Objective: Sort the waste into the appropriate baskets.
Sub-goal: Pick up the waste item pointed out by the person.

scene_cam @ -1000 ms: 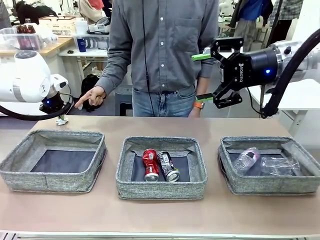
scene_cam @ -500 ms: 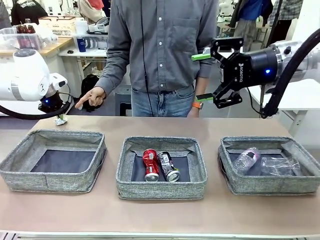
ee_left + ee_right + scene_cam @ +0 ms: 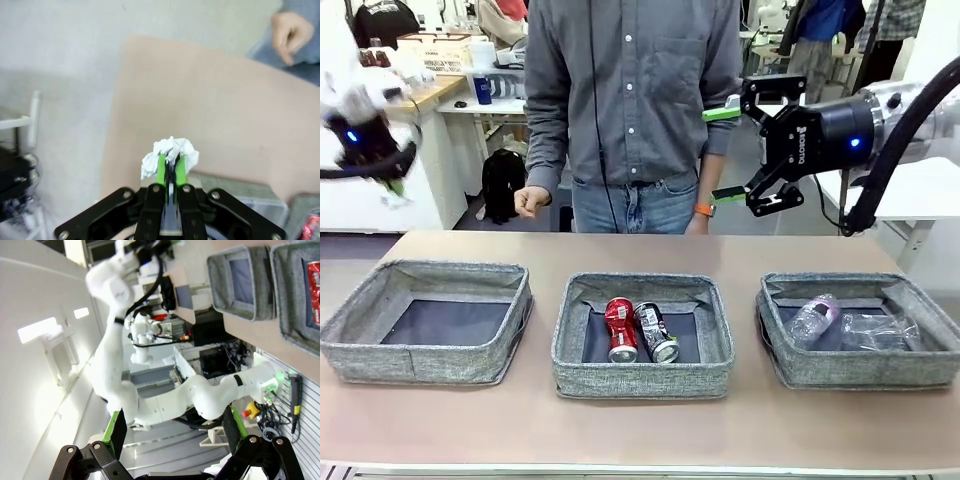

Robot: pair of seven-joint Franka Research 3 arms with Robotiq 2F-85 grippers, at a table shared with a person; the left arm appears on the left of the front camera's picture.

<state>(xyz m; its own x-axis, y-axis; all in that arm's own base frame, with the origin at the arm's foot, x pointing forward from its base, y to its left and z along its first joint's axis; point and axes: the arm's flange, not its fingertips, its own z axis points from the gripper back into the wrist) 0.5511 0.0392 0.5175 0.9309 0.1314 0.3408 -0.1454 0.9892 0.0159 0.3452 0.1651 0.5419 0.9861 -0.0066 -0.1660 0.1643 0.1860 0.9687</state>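
Note:
High above the table's far left corner, my left gripper [image 3: 392, 186] is blurred; in the left wrist view it [image 3: 171, 166] is shut on the small white paper wad [image 3: 170, 151]. My right gripper [image 3: 723, 153] hangs open and empty above the table's right half, in front of the person. Three grey baskets stand in a row. The left basket [image 3: 420, 271] holds nothing. In the middle basket [image 3: 642, 381] lie a red can [image 3: 620, 328] and a black-and-silver can [image 3: 657, 332]. The right basket [image 3: 860, 376] holds a bottle with a pinkish label [image 3: 812, 320] and a crumpled clear plastic wrapper.
A person in a grey shirt stands at the far edge, one hand [image 3: 529, 201] curled near the hip. The tan table [image 3: 640, 430] is bare in front of and behind the baskets. From the right wrist, open fingers [image 3: 118, 432] frame the left arm [image 3: 150, 405] and two baskets [image 3: 240, 280].
My left arm has risen from the table's far left corner, carrying the paper wad up and to the left. The person's hand has drawn back. The right arm is still.

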